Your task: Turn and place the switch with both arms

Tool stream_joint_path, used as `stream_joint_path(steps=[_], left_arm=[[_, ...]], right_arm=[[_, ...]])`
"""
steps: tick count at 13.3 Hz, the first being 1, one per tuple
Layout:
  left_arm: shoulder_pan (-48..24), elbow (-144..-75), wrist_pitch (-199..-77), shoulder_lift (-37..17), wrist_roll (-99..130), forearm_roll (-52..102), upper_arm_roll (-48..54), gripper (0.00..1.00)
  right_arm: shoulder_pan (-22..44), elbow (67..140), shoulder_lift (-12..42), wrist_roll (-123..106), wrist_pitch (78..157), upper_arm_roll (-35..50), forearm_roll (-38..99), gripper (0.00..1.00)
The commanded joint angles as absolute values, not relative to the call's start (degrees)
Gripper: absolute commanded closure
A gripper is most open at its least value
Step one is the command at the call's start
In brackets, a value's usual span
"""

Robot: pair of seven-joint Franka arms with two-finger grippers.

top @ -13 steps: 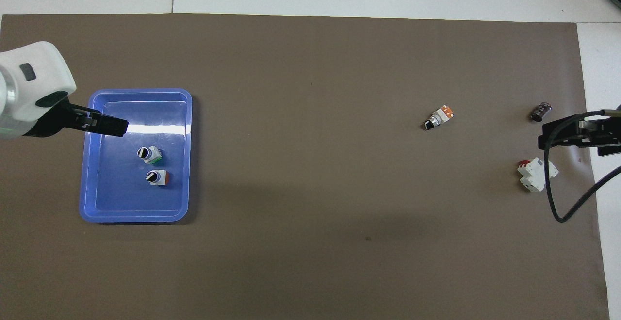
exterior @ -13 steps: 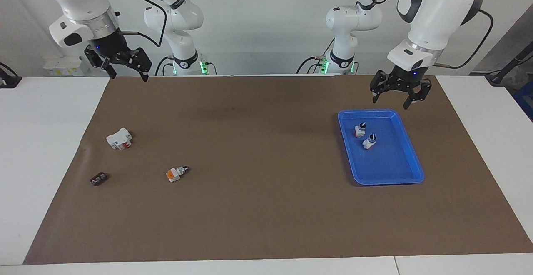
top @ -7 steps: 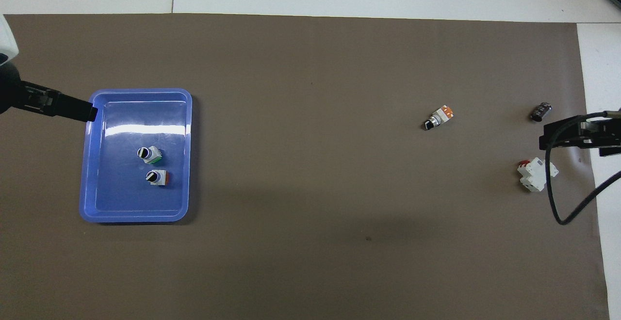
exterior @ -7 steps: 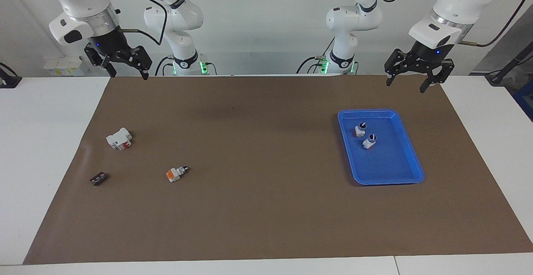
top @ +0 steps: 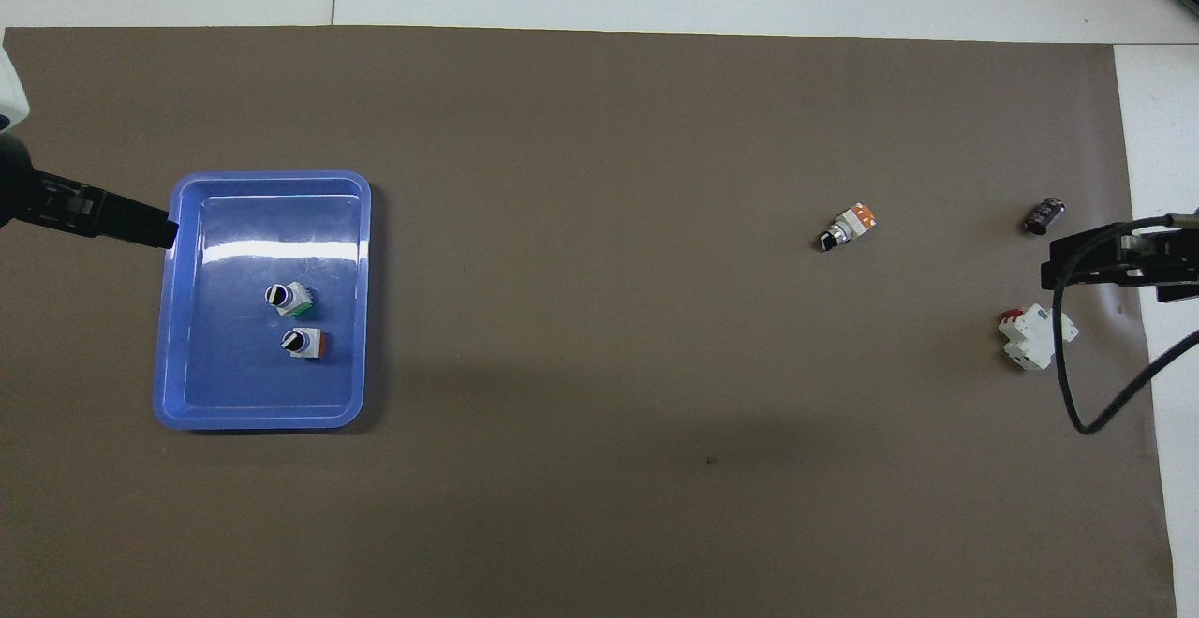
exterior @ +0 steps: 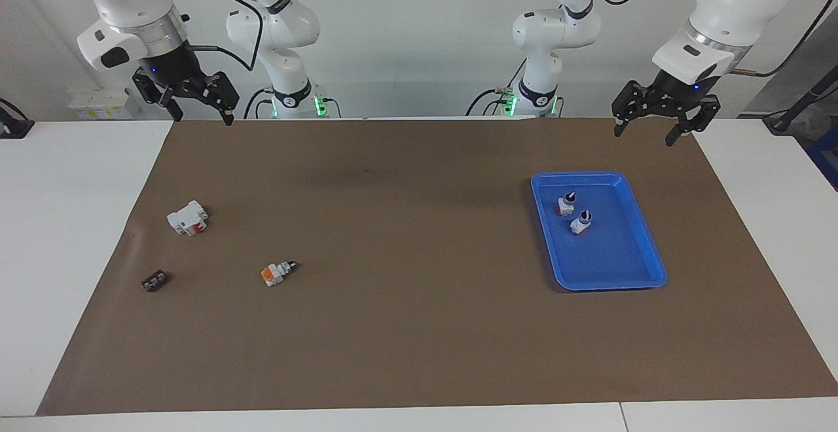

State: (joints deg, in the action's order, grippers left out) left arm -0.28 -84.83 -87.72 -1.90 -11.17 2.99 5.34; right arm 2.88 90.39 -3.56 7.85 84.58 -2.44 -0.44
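Reading the mat [top: 599,524] as a dial from the robots' end, twelve pointing away from them, the tray [top: 169,318] lay at about nine o'clock, and the switch [top: 290,298] stood in it near its middle. It rested on its green end with the black knob on top, so its long axis ran about vertical and it pointed upward; which way the knob's pointer faced could not be told. The red-base switch [top: 304,344] stood upright just beside it, at roughly its six o'clock, the two apart. The left end effector [exterior: 645,136] hung high by the tray's left side, fingers spread wide and holding nothing. The right end effector [exterior: 203,119] waited high by the middle of the mat's right edge, equally wide and empty. The placing looked done, so the main risk was probably disturbance. A low pass by the left arm could catch the tray's rim and topple the narrow, upright switch. Any regrasp could also clip, or wrongly take, the close red-base neighbour. The orange switch [top: 848,228], lying at about two o'clock, was well clear
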Motion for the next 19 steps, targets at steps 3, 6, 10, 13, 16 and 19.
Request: stream_joint_path(steps=[3,6,10,13,16,19], left_arm=[[-0.97,-86.49,-86.67,0.17,-11.08,1.85,5.71,0.0],[-1.05,-86.66,-82.63,2.19,-10.99,1.84,5.36,0.0],[-6.23,-87.19,-82.97,2.9,-9.32,1.85,0.63,0.0],[-5.54,-87.71,-82.53,2.81,-3.97,1.93,0.7,0.0],[-5.36,-89.91,-82.09,3.78,-4.92,1.85,0.62,0.0],[-5.89,-90.79,-81.3,4.31,-4.84,1.85,0.62,0.0]], right_arm=[[2.99,91.05,-4.48,6.68,84.2,-2.46,-0.97,0.0],[2.99,91.05,-4.48,6.68,84.2,-2.46,-0.97,0.0],[2.99,91.05,-4.48,6.68,84.2,-2.55,-0.97,0.0],[2.99,91.05,-4.57,6.68,84.2,-2.55,-0.97,0.0],[2.99,91.05,-4.57,6.68,84.2,-2.55,-0.97,0.0],[2.99,91.05,-4.57,6.68,84.2,-2.46,-0.97,0.0]])
